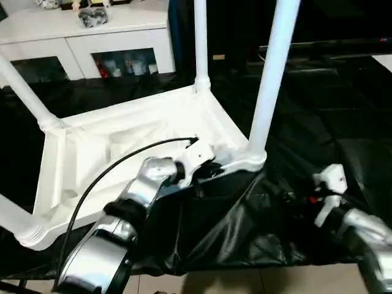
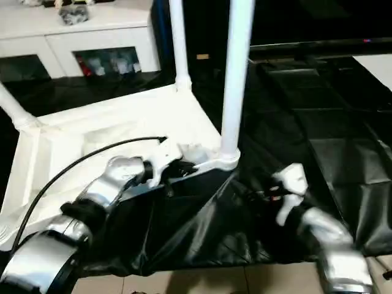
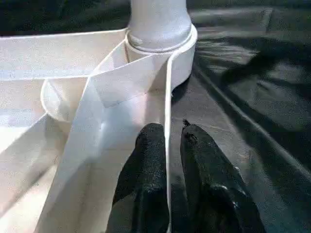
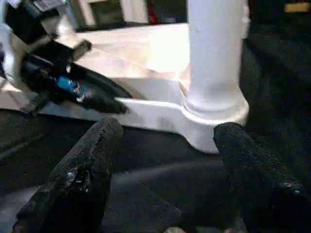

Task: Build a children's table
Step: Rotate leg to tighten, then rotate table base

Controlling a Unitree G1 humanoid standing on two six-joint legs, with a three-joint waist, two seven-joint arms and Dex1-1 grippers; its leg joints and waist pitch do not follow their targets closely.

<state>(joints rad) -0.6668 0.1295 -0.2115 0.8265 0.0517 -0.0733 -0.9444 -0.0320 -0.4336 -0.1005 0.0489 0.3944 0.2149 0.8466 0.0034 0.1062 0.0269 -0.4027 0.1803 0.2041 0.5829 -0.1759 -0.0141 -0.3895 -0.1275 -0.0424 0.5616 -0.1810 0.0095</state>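
White tabletop (image 1: 122,131): upside down on black sheet (image 1: 294,110), legs (image 1: 272,67) upright.
Left gripper (image 3: 170,141): fingers narrowly straddle tabletop's rim.
Right gripper (image 4: 167,145): partly open, holding nothing, near corner socket (image 4: 214,114).

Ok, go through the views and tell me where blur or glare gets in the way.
Left eye view: the cabinet top washes out bright, and the black sheet shows streaky sheen. Right eye view: the right forearm is smeared. Left wrist view: the tabletop rim glares pale. Right wrist view: the right hand fingers are soft, and the leg is blurred.
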